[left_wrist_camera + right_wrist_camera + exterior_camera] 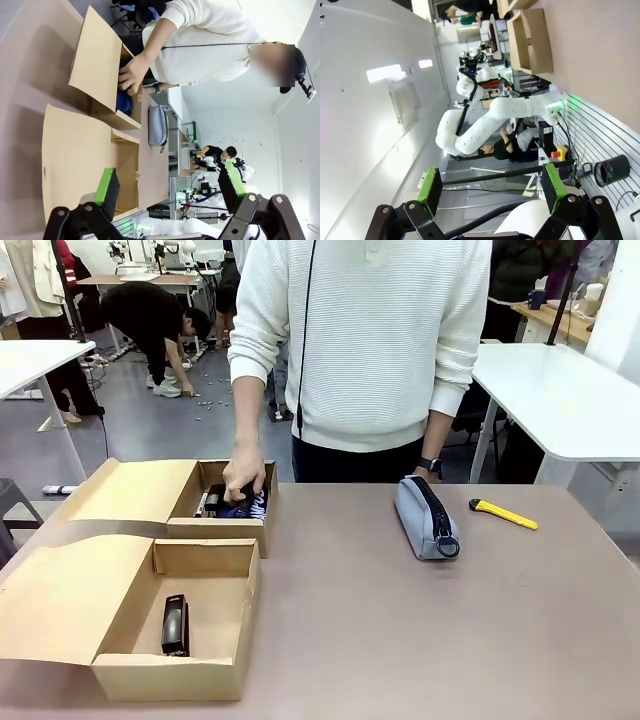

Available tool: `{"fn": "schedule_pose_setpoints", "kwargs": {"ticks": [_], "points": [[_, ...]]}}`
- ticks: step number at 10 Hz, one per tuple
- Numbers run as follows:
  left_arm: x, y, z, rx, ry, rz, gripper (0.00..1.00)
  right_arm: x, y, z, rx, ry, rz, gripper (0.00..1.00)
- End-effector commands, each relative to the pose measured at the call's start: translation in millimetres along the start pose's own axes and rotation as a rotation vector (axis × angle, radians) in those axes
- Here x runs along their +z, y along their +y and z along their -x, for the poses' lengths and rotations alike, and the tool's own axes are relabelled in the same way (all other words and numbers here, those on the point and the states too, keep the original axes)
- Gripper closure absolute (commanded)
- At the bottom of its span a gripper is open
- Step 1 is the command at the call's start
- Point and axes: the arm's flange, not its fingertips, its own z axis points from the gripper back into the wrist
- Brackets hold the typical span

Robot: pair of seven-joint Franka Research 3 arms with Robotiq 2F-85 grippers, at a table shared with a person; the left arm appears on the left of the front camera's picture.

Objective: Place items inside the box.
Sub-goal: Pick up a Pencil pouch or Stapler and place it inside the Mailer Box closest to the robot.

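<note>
- Left claw (169, 186): its green pads (106, 186) stand wide apart with nothing between them. It hangs over the near left of the counter (400, 640), looking toward the two boxes.
- Right claw (490, 184): its fingers are likewise spread and grip nothing. It points away toward the room, with a corner of the near box at the top of its view.
- Near box (170, 680): plain brown cardboard at the near left of the counter, its lid folded out flat to the left. Inside, a small black stapler (175, 625) lies on the floor of the box, lengthwise near to far.
- Far box (215, 530): same cardboard, touching the far side of the near one, lid also open to the left. The person's hand (243, 475) is down in its right end, on a navy blue zip pouch (246, 508). The pouch carries white print, too small to read.
- Just left of that pouch lies a slim black-and-white pen (203, 503), hard to make out.
- Light grey zip pouch (427, 517): on the bare counter right of the middle, well apart from both boxes, zip uppermost.
- Yellow utility knife (503, 513): near the grey pouch, on its right.
</note>
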Motion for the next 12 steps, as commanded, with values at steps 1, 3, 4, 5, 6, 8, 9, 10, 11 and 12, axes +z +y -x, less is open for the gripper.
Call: {"fn": "schedule_pose_setpoints", "kwargs": {"ticks": [1,3,4,5,6,8,9,10,11,12], "points": [[-1,-1,0,-0.015,-0.009,0.025,0.0,1,7,1,-0.018,-0.005,-0.012,0.0],[-1,-1,0,-0.015,-0.009,0.025,0.0,1,7,1,-0.018,-0.005,-0.012,0.0],[-1,-1,0,-0.015,-0.009,0.025,0.0,1,7,1,-0.018,-0.005,-0.012,0.0],[-1,-1,0,-0.015,-0.009,0.025,0.0,1,7,1,-0.018,-0.005,-0.012,0.0],[-1,-1,0,-0.015,-0.009,0.025,0.0,1,7,1,-0.018,-0.005,-0.012,0.0],[-1,-1,0,-0.015,-0.009,0.025,0.0,1,7,1,-0.018,-0.005,-0.012,0.0],[-1,-1,0,-0.015,-0.009,0.025,0.0,0,0,0,-0.001,-0.001,0.001,0.0],[-1,-1,0,-0.015,-0.009,0.025,0.0,-30,18,-14,0.001,-0.032,0.12,0.0],[-1,-1,0,-0.015,-0.009,0.025,0.0,-70,43,-34,0.048,-0.006,0.262,0.0],[-1,-1,0,-0.015,-0.009,0.025,0.0,-121,66,-60,0.072,0.001,0.45,0.0]]}}
